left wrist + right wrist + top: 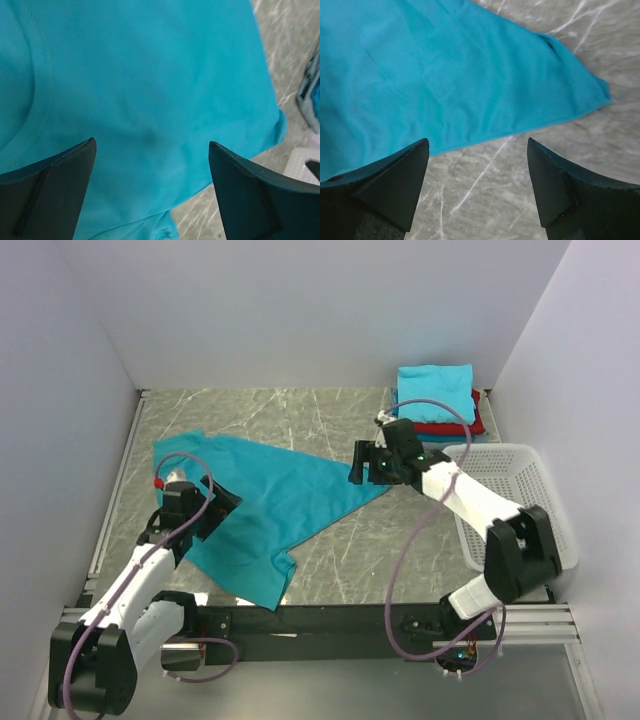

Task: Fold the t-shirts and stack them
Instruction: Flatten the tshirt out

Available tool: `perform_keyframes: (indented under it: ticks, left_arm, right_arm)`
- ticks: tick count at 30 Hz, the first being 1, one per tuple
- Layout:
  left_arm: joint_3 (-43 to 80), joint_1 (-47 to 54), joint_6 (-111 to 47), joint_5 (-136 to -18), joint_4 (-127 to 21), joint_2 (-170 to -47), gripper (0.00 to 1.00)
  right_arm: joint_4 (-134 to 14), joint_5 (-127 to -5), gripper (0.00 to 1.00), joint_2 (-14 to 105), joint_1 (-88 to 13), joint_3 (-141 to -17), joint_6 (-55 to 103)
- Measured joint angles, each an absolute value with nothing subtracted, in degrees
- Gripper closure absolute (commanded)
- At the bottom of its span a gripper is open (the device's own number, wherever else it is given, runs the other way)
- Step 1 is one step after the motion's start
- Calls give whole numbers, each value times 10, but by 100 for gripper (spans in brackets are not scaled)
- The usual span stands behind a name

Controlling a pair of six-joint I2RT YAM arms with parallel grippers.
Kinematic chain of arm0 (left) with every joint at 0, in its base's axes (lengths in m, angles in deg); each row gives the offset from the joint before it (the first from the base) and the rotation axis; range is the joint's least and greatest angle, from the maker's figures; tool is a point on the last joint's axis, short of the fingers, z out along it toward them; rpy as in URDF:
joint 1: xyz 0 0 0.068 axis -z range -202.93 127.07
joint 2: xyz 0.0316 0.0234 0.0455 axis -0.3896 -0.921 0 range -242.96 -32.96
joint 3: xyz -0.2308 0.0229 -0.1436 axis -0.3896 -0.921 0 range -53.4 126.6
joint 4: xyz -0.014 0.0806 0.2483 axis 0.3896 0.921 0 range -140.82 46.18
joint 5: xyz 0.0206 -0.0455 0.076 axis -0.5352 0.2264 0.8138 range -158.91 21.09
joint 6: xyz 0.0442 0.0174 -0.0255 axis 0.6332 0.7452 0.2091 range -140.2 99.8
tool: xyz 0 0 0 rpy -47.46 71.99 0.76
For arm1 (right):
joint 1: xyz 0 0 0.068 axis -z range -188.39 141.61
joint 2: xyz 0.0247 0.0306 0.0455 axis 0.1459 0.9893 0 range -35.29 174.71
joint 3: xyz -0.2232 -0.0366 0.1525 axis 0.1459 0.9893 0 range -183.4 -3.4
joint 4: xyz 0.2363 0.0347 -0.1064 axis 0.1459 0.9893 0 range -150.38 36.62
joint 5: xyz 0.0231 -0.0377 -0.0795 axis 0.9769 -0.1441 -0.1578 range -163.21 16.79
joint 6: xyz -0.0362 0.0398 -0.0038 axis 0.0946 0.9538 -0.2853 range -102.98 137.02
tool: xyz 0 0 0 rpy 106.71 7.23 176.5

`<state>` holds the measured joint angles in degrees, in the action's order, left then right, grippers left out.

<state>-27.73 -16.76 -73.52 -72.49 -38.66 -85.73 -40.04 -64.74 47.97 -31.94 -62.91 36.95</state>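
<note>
Now my left claw stands wide apart above the eight o'clock edge of the spread teal t-shirt, my right claw likewise at its three o'clock corner.

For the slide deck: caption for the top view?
Left gripper and right gripper open at teal t-shirt; folded stack beside basket.

No writing, label, brand mark or number can be read anywhere: the teal t-shirt, the folded stack and the white basket all appear plain.
</note>
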Motion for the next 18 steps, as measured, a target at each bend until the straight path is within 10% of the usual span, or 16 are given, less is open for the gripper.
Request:
perform_keyframes:
  ticks: [18]
  left_arm:
    - [-252,-200,-747,-716,-465,-1043,1]
  right_arm:
    - [-385,-647,12,720,-265,-728,385]
